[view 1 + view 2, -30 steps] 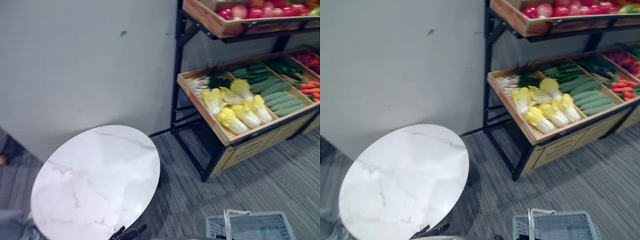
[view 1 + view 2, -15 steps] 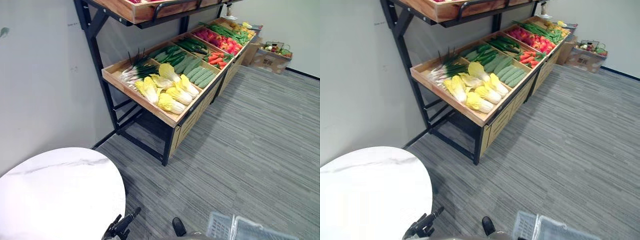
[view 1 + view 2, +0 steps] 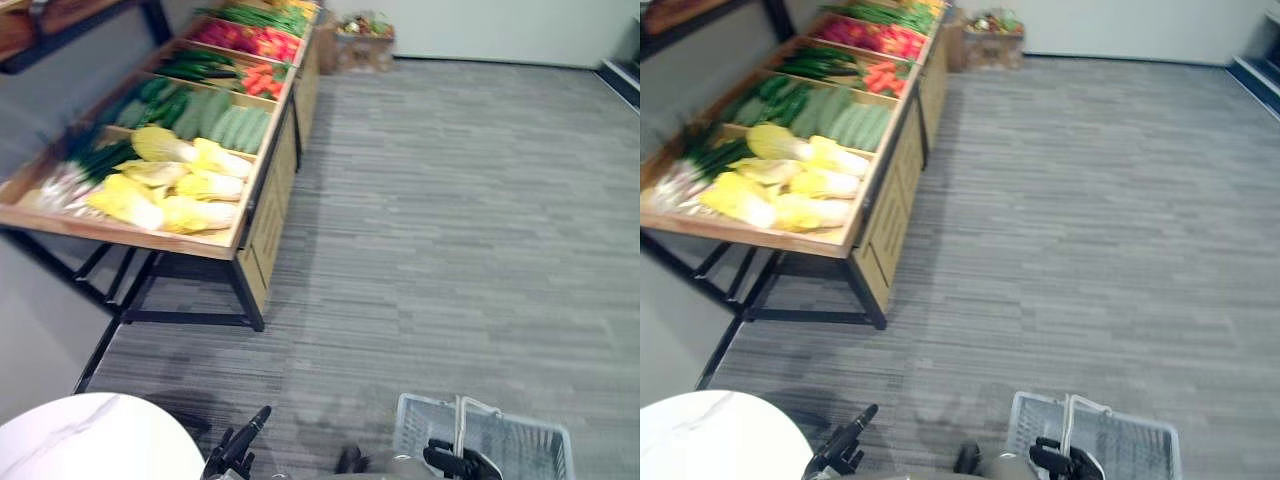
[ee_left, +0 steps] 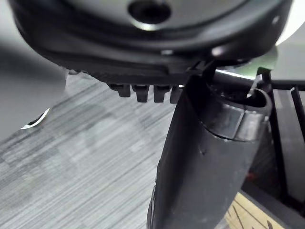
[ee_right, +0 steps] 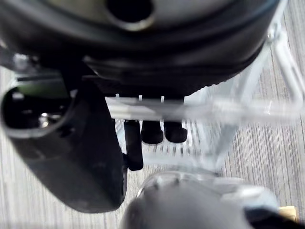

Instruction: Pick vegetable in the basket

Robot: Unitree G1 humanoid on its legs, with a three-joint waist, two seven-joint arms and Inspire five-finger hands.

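Vegetables lie in wooden stand, well apart from basket. Fingers of right hand curl round the handle; left hand hangs relaxed and holds nothing, beside white round table. Nothing blocks the grey striped carpet; box sits at far wall.

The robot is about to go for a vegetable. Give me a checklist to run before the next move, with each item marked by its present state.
1. Basket held: the right hand has its fingers curled round the handle of the basket. Ok.
2. Picking hand free: the left hand is open and holds nothing, low beside the white table. Ok.
3. Target in sight: cabbages lie in the nearest compartment of the stand. Ok.
4. Stand within reach: it sits well away from the left hand. Probably not ok.
5. Room in basket: its inside is cut off at the view's edge. Cannot tell.
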